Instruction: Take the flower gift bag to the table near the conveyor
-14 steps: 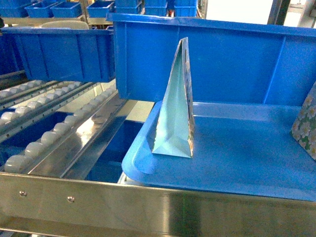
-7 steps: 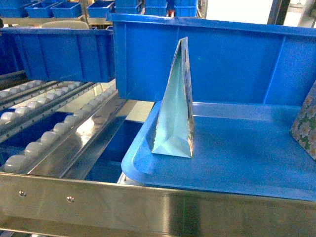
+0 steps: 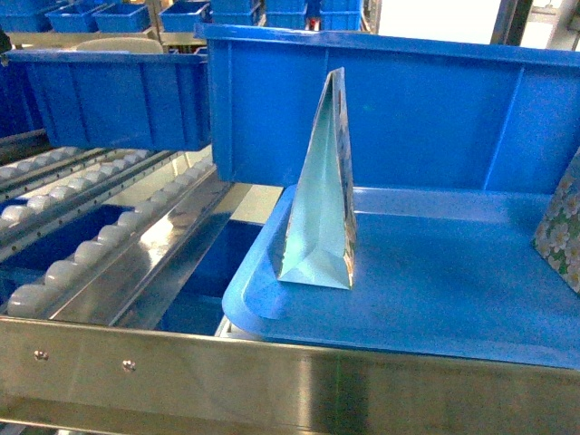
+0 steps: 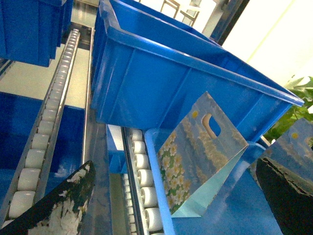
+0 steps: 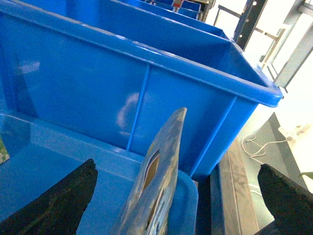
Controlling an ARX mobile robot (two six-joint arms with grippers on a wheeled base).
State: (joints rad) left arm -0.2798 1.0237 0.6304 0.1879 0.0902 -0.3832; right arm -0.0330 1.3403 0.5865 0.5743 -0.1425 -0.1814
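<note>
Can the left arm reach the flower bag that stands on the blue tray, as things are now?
Probably yes. In the left wrist view the open left gripper faces the flower bag, which stands upright on the tray with nothing between them. The big bin behind limits only the far side.

I see a shiny blue plastic tray (image 3: 435, 290) carrying the bags, and it sits on the conveyor (image 3: 100, 245), whose pale rollers run between bright metal rails. One flower gift bag (image 3: 322, 195) stands upright near the tray's left front corner, its pale blue side gusset facing me. A second flowered bag (image 3: 562, 231) rests at the tray's right edge, only partly in my head view. A large blue bin (image 3: 390, 109) stands just behind the tray on the same track. From my left wrist view, rollers pass beneath the tray's rim.
</note>
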